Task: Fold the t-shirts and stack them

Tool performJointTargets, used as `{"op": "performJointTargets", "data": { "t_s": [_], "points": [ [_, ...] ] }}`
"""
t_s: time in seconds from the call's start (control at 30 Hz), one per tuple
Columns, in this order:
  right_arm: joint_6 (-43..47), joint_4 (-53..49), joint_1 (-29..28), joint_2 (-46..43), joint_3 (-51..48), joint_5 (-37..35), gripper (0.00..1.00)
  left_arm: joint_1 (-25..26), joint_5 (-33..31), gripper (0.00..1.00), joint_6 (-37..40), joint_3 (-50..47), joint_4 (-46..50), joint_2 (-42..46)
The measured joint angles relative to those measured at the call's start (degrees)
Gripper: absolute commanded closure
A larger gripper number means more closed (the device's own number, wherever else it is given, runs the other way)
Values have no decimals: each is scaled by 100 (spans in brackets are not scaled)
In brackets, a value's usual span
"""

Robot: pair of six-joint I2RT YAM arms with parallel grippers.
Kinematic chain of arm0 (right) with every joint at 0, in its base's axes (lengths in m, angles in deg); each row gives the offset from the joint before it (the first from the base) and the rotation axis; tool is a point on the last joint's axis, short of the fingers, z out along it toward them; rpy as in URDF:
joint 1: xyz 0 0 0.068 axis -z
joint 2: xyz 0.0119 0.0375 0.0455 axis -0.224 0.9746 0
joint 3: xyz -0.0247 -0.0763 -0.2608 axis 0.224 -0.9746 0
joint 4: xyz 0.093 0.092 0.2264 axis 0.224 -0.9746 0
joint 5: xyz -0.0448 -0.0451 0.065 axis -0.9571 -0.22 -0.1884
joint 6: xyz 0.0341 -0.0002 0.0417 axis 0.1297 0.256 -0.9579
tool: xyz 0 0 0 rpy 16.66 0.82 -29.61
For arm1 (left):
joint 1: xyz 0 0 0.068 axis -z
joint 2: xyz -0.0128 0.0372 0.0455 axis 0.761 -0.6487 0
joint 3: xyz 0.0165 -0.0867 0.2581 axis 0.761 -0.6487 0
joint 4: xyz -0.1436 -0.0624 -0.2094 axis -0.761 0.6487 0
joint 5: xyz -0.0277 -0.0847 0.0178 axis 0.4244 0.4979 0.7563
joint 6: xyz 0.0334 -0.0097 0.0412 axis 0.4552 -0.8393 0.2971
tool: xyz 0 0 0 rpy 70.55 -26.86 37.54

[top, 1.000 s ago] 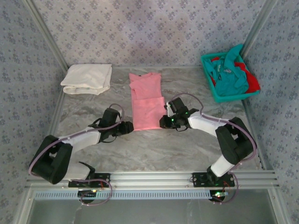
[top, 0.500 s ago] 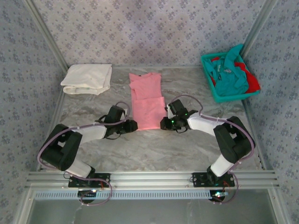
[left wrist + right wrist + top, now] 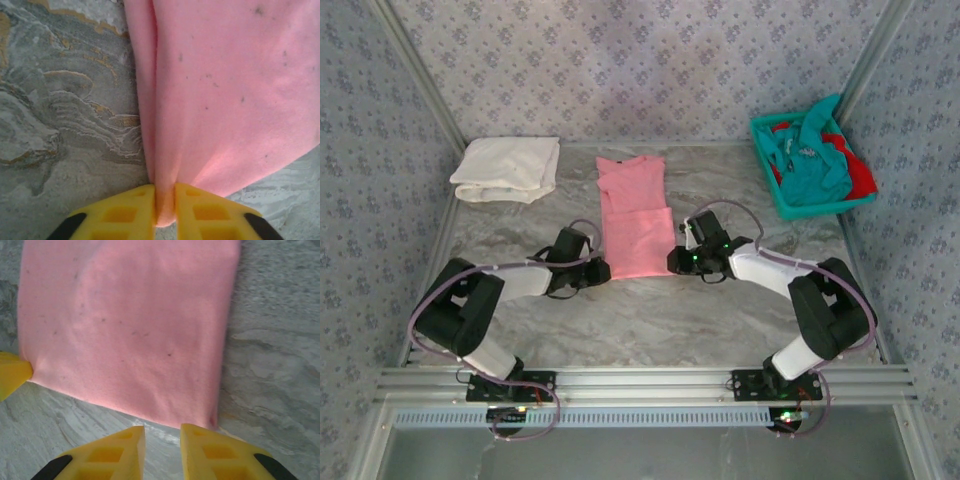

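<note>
The salmon pink t-shirt [image 3: 635,215] lies mid-table, folded into a long strip with its lower part doubled over. My left gripper [image 3: 603,268] is at the strip's near left corner; in the left wrist view that gripper [image 3: 164,210] is shut on a pinch of the pink cloth [image 3: 225,90]. My right gripper [image 3: 678,262] sits low at the near right corner. In the right wrist view this gripper [image 3: 162,440] is open just short of the pink hem [image 3: 130,325], with bare table between its fingers. The cream-white t-shirt [image 3: 507,168] lies folded at the back left.
A teal mesh basket [image 3: 776,193] at the back right holds a teal shirt [image 3: 815,155] and a red shirt [image 3: 860,178]. Patterned walls close in the marble table [image 3: 650,320] on three sides. The left gripper's yellow fingertip [image 3: 12,372] shows at the hem's far corner.
My left gripper has slid right to the near left corner of the pink shirt, its elbow folding in. The right gripper has shifted slightly right and away.
</note>
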Motion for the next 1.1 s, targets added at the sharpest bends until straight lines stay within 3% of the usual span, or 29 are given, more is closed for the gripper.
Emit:
{"op": "performJointTargets", "data": {
  "t_s": [0.03,0.27,0.57,0.73,1.1],
  "points": [
    [-24,-2,46,-2,-17,0,69,9,-2,100,2,9,-7,-11],
    [-223,-35,234,2,-28,26,60,111,-92,100,-20,13,-22,11],
    [-304,-33,203,459,-7,155,59,107,-177,100,-15,-13,26,85],
    [-302,-28,177,645,160,192,65,94,-177,100,0,-44,20,94],
    [-291,33,4,844,372,219,94,-13,-238,100,0,-179,55,317]
  ]
}}
